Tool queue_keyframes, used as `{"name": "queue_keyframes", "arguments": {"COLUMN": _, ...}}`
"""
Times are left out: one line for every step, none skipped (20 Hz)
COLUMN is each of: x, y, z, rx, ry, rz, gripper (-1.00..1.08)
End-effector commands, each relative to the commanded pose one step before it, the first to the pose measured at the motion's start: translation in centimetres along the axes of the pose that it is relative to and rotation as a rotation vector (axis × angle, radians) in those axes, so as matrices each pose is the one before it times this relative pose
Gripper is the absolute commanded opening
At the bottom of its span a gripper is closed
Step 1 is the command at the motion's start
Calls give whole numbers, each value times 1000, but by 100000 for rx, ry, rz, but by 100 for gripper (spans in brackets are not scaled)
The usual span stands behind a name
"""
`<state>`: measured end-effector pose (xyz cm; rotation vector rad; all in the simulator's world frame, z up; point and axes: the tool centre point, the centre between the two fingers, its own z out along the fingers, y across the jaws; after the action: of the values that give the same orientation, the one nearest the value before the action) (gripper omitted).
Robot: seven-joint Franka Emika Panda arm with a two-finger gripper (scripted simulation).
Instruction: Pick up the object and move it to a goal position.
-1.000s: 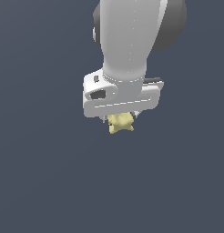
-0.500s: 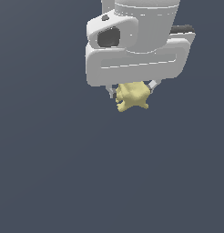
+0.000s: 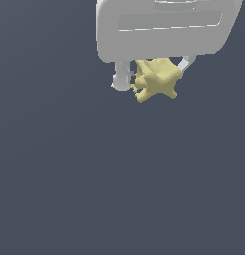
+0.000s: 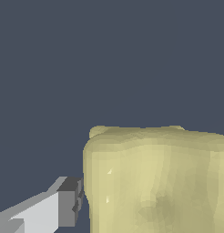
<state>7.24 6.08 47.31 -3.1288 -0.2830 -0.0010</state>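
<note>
The object (image 3: 157, 78), a pale yellow matte lump with stubby lobes, hangs under the white gripper (image 3: 153, 74) near the top of the exterior view. The gripper is shut on it, one finger (image 3: 122, 75) on the exterior view's left of the lump and the other finger (image 3: 184, 63) partly hidden behind it. In the wrist view the object (image 4: 157, 179) fills much of the picture, and one grey-tipped finger (image 4: 63, 202) presses against its side. The lump is held clear of any surface.
Only a plain dark grey-blue background (image 3: 119, 189) surrounds the gripper in both views. No other objects, edges or goal marker show.
The gripper with the object has risen and come closer to the exterior camera, drifting toward the exterior view's right. Its grip on the lump is unchanged.
</note>
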Motion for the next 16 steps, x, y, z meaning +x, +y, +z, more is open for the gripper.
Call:
{"name": "queue_keyframes", "arguments": {"x": 40, "y": -230, "z": -999, "rx": 5, "ry": -72, "rz": 21, "gripper": -100}}
{"name": "queue_keyframes", "arguments": {"x": 24, "y": -71, "z": -311, "rx": 0, "ry": 0, "rz": 0, "gripper": -100}}
{"name": "queue_keyframes", "arguments": {"x": 23, "y": -62, "z": -274, "rx": 0, "ry": 0, "rz": 0, "gripper": -100}}
{"name": "queue_keyframes", "arguments": {"x": 21, "y": -54, "z": -241, "rx": 0, "ry": 0, "rz": 0, "gripper": -100}}
{"name": "queue_keyframes", "arguments": {"x": 20, "y": -47, "z": -212, "rx": 0, "ry": 0, "rz": 0, "gripper": -100}}
{"name": "queue_keyframes", "arguments": {"x": 19, "y": -40, "z": -185, "rx": 0, "ry": 0, "rz": 0, "gripper": -100}}
{"name": "queue_keyframes", "arguments": {"x": 18, "y": -35, "z": -160, "rx": 0, "ry": 0, "rz": 0, "gripper": -100}}
{"name": "queue_keyframes", "arguments": {"x": 17, "y": -29, "z": -138, "rx": 0, "ry": 0, "rz": 0, "gripper": -100}}
{"name": "queue_keyframes", "arguments": {"x": 16, "y": -25, "z": -119, "rx": 0, "ry": 0, "rz": 0, "gripper": -100}}
{"name": "queue_keyframes", "arguments": {"x": 14, "y": -21, "z": -101, "rx": 0, "ry": 0, "rz": 0, "gripper": -100}}
{"name": "queue_keyframes", "arguments": {"x": 13, "y": -17, "z": -86, "rx": 0, "ry": 0, "rz": 0, "gripper": -100}}
{"name": "queue_keyframes", "arguments": {"x": 12, "y": -14, "z": -72, "rx": 0, "ry": 0, "rz": 0, "gripper": -100}}
{"name": "queue_keyframes", "arguments": {"x": 10, "y": -11, "z": -59, "rx": 0, "ry": 0, "rz": 0, "gripper": -100}}
{"name": "queue_keyframes", "arguments": {"x": 9, "y": -9, "z": -48, "rx": 0, "ry": 0, "rz": 0, "gripper": -100}}
{"name": "queue_keyframes", "arguments": {"x": 7, "y": -7, "z": -38, "rx": 0, "ry": 0, "rz": 0, "gripper": -100}}
{"name": "queue_keyframes", "arguments": {"x": 6, "y": -5, "z": -28, "rx": 0, "ry": 0, "rz": 0, "gripper": -100}}
